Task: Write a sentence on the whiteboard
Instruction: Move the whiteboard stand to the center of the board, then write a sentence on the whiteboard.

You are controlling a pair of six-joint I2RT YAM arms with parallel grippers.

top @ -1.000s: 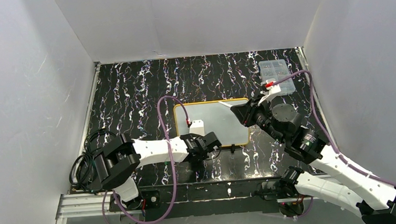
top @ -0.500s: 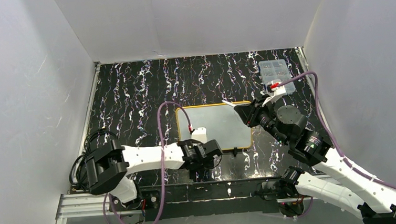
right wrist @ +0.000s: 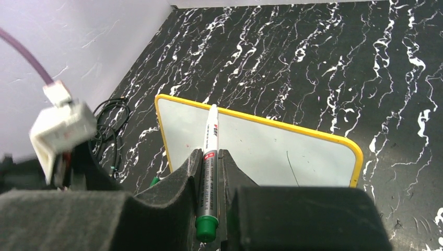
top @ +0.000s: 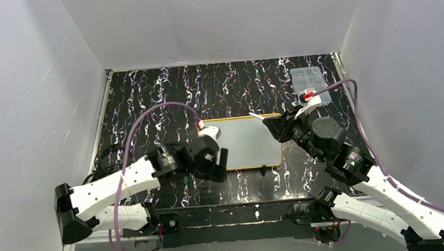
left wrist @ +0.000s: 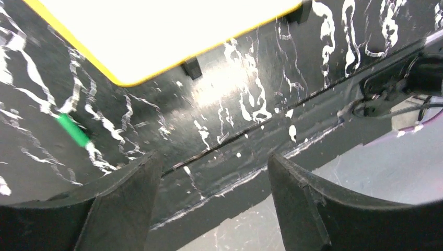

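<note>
The whiteboard (top: 244, 143), white with a yellow-orange frame and black clip feet (left wrist: 192, 67), lies flat in the middle of the table. A thin dark stroke (right wrist: 290, 167) marks its surface. My right gripper (right wrist: 210, 157) is shut on a grey-and-white marker (right wrist: 211, 137) with a green end, and the tip (top: 254, 116) points over the board's far right corner. My left gripper (top: 217, 163) hovers over the board's near left corner, jaws open and empty. In the left wrist view a small green cap (left wrist: 73, 130) lies on the table beside the board's corner (left wrist: 156, 31).
A clear compartmented plastic box (top: 309, 85) stands at the back right. Black cables (top: 99, 165) are bundled at the table's left edge. White walls enclose the table on three sides. The table's front edge and mounting rail (left wrist: 313, 130) run just below the left gripper.
My left gripper has gone from shut to open, and its arm has lifted from the board's near edge. The right arm with the marker has barely moved.
</note>
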